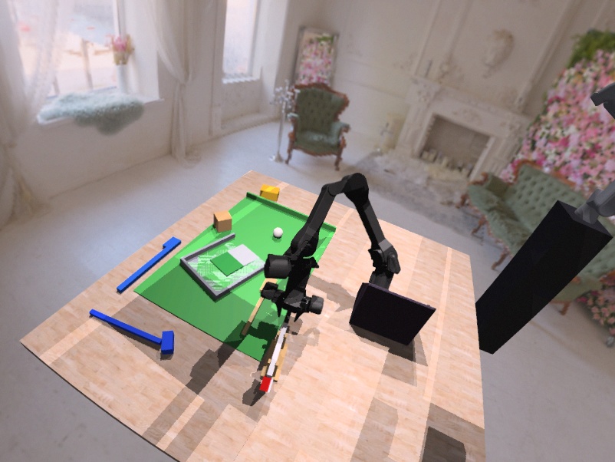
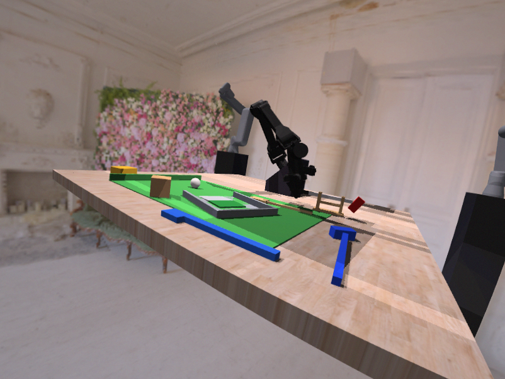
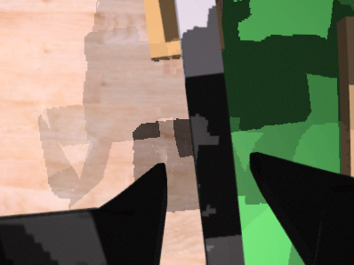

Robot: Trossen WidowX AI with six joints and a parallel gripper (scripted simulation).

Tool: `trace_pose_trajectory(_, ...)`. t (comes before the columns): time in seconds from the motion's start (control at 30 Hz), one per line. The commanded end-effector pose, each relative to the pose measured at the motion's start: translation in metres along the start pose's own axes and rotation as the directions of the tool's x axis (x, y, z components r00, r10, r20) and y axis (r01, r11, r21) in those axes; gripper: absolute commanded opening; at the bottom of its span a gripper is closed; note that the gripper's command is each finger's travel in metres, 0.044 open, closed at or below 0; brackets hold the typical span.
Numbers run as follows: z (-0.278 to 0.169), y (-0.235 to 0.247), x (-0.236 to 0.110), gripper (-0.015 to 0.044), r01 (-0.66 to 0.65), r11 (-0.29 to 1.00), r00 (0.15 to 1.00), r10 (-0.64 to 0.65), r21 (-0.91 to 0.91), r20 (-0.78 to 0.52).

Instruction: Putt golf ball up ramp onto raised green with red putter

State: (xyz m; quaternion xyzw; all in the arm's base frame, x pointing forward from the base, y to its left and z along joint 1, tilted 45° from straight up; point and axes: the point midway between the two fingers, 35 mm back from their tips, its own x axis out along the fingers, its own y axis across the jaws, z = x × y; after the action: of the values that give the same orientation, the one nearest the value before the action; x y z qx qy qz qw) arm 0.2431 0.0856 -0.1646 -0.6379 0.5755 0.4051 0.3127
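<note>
The red putter has a red head [image 1: 265, 384] [image 2: 356, 204], a white shaft and a dark grip [image 3: 209, 105]. It rests on a small wooden stand [image 2: 328, 203] [image 3: 162, 25] at the edge of the green mat [image 1: 183, 293] [image 2: 285, 228] [image 3: 276, 25]. My gripper [image 1: 290, 321] [image 2: 294, 191] [image 3: 207, 165] is low over the grip end. Its fingers straddle the grip, with a gap showing on each side. The white golf ball [image 1: 277, 231] [image 2: 195, 182] lies on the mat behind the grey-framed ramp [image 1: 198, 273] [image 2: 249, 211]. The raised green [image 1: 228, 262] [image 2: 222, 203] is inside the frame.
A wooden putter [image 1: 253, 311] [image 2: 281, 204] [image 3: 346, 87] lies on the mat just beside the red one. Two blue putters [image 1: 146, 265] [image 1: 129, 328] [image 2: 220, 233] [image 2: 340, 255] lie on the table. Tan [image 1: 222, 220] and yellow [image 1: 269, 192] blocks stand at the mat's far edge. The arm's base box [image 1: 389, 313] stands to the right.
</note>
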Motion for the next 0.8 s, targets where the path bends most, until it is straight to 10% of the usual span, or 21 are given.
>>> trace_pose_trajectory(0.0,0.0,0.0,0.0,0.0151,0.001,1.0,1.0,-0.001,0.001,0.001)
trace_pose_trajectory(0.4,0.001,-0.001,-0.002,0.0,0.001,1.0,1.0,-0.001,0.001,0.001)
trace_pose_trajectory(0.77,0.022,-0.004,-0.07,0.0,-0.001,1.0,1.0,0.001,-0.001,0.006)
